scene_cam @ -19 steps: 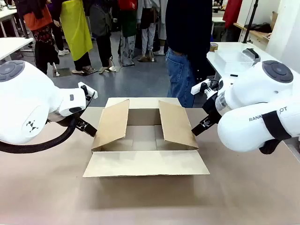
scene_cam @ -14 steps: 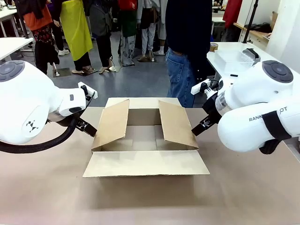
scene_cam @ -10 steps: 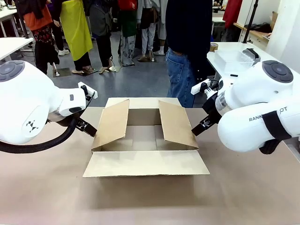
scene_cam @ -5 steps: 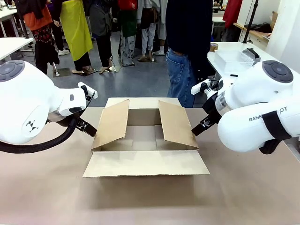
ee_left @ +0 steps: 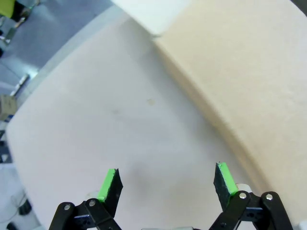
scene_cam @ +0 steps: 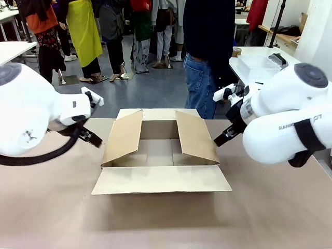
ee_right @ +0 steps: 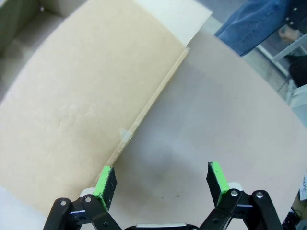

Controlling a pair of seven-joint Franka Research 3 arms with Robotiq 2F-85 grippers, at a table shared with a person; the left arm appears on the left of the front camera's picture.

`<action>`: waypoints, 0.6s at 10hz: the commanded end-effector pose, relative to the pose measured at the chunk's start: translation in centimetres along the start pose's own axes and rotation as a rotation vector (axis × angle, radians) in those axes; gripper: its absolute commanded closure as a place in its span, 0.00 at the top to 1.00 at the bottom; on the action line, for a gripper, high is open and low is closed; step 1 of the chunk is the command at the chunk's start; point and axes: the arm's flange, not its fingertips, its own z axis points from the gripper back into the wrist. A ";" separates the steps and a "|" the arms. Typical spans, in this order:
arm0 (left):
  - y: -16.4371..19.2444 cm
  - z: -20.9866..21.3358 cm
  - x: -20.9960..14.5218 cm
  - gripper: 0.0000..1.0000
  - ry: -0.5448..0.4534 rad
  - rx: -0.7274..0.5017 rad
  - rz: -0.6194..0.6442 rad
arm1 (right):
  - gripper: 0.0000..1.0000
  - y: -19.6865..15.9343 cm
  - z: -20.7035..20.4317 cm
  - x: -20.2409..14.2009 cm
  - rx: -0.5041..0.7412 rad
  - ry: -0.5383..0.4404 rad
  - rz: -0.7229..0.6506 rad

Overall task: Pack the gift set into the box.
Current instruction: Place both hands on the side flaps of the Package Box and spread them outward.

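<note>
The box (scene_cam: pixel 161 179) sits open in the middle of the table, its front flap folded flat toward me and its two side flaps standing slanted. My left gripper (scene_cam: pixel 91 137) hovers just left of the left flap, open with nothing between its green pads (ee_left: pixel 108 184); the flap's outer face (ee_left: pixel 249 72) lies to one side of it. My right gripper (scene_cam: pixel 223 137) hovers just right of the right flap (ee_right: pixel 86 96), also open and empty, above bare table (ee_right: pixel 216 120). The gift set is out of view.
A person (scene_cam: pixel 207 52) in dark top and jeans stands at the table's far edge behind the box. A white side table with a clear container (scene_cam: pixel 259 65) stands at the back right. Bare brown tabletop (scene_cam: pixel 166 223) stretches in front of the box.
Both arms have drawn slightly outward from the box, the left to the left and the right to the right and up. The box has not moved.
</note>
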 end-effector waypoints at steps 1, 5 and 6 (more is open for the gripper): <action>2.6 7.8 -1.9 1.00 0.020 0.089 0.067 | 1.00 -4.0 6.9 0.9 0.106 -0.049 -0.097; 8.3 15.2 -7.0 1.00 -0.168 -0.468 0.184 | 1.00 -14.8 16.7 -3.9 0.414 0.037 -0.681; 11.1 14.8 -9.0 1.00 -0.216 -0.684 0.240 | 1.00 -18.3 17.8 -6.9 0.526 -0.022 -0.834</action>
